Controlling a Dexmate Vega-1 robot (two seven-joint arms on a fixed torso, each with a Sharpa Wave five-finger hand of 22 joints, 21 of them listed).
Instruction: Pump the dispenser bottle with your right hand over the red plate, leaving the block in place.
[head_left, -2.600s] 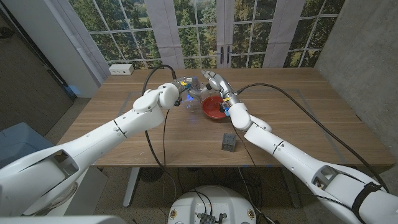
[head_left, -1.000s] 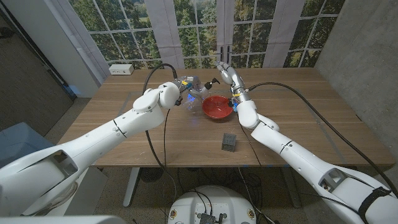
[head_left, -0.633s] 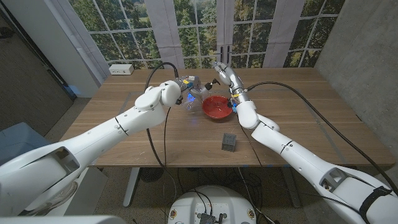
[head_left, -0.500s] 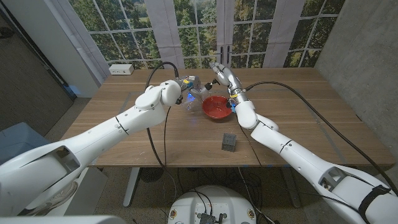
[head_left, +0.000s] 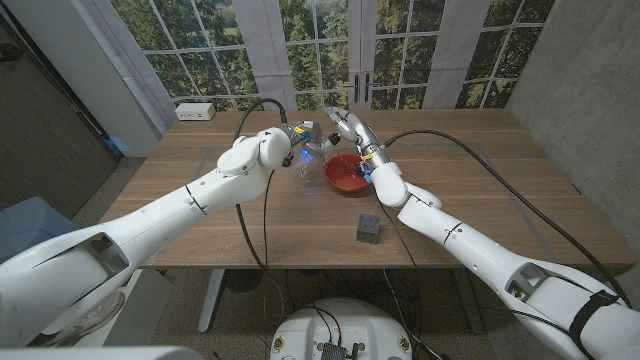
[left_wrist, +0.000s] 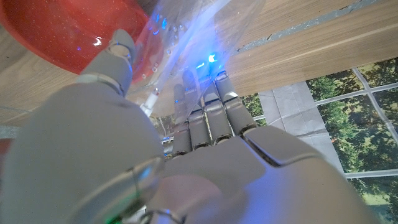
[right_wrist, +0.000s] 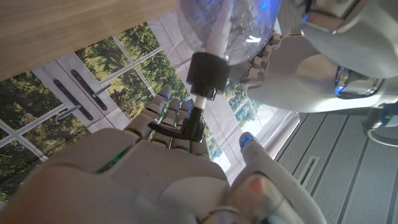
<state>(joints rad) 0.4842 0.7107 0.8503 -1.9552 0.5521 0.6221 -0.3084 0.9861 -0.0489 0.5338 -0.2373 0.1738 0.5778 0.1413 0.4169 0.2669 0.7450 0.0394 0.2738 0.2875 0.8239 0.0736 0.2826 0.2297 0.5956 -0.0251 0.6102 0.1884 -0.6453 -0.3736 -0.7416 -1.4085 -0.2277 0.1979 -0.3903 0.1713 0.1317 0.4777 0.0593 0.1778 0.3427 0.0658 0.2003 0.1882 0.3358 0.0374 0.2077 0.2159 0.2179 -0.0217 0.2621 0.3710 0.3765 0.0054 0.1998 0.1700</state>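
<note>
Clear plastic dispenser bottle (head_left: 314, 150) is hanging just left of the red plate (head_left: 345, 172), gripped by our left robot hand (head_left: 291, 137). Our right robot hand (head_left: 345, 128) is grasping nothing, fingers near the pump; we should be pressing squarely, well clear of the block (head_left: 368, 229).

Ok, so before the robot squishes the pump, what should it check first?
1. Left hand holds the bottle: ok, its fingers wrap the clear body in the left wrist view.
2. Right hand on the pump: not yet, the fingers are only near the pump top in the right wrist view.
3. Bottle beside the red plate: ok.
4. Spout aimed over the plate: cannot tell.
5. Block left alone: ok, it sits near the table's front edge, away from both hands.
</note>
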